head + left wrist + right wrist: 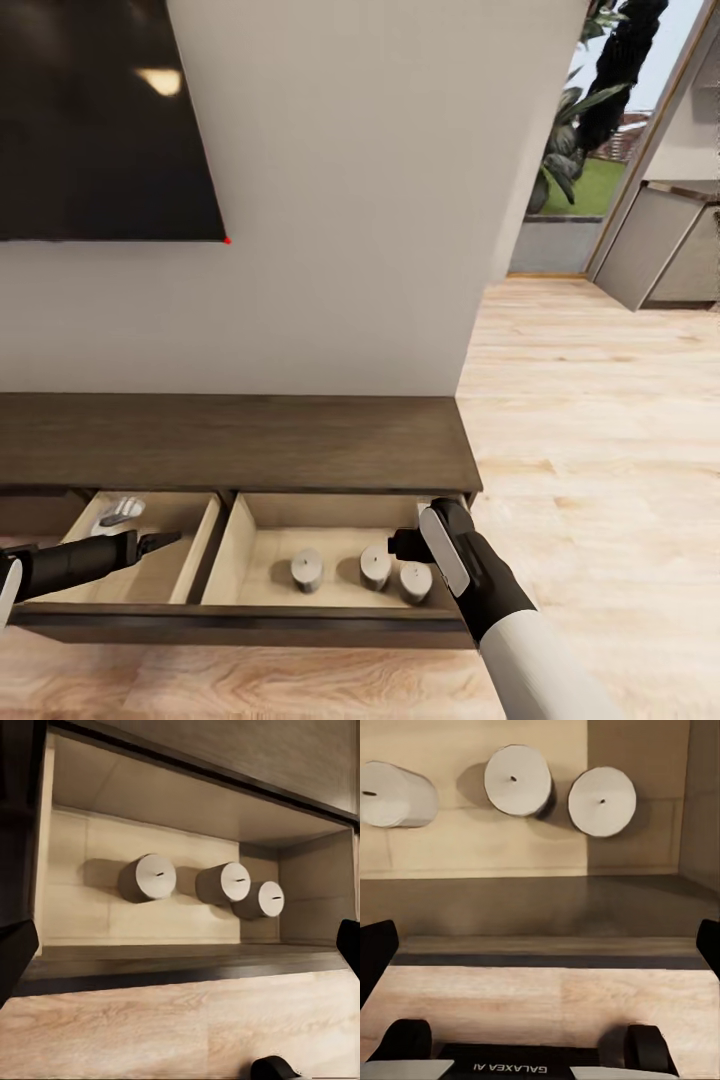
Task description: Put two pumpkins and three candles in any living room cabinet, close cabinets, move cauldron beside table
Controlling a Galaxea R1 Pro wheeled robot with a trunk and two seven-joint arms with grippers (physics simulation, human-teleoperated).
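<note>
Nearest the head camera is my right arm, white forearm cut off by the frame's lower edge, ending in my right pincer (403,545), which hangs over the right end of the open drawer (262,532). From the head I cannot make out its fingertips; in the right wrist view the two dark finger (375,960) tips sit far apart at the picture's edges with nothing between them, so it is wide open and holds nothing. My left pincer (165,541) reaches in from the left over the neighbouring drawer (195,560); its arm is cut off at the frame edge, and I cannot tell how far it is open, since only dark slivers of it show at the borders of the left wrist view.

Behind both stands the cabinet (230,440), a long low dark-brown unit against the white wall (370,200), its left end out of frame, with two pale-wood drawers pulled out. A dark screen (100,120) hangs above, partly cropped.

All three candles (307,570) stand upright in the right drawer, the two rightmost close together beside my right pincer. Some pale grey object (118,513) lies in the left drawer, half hidden by my left arm and too unclear to name.
</note>
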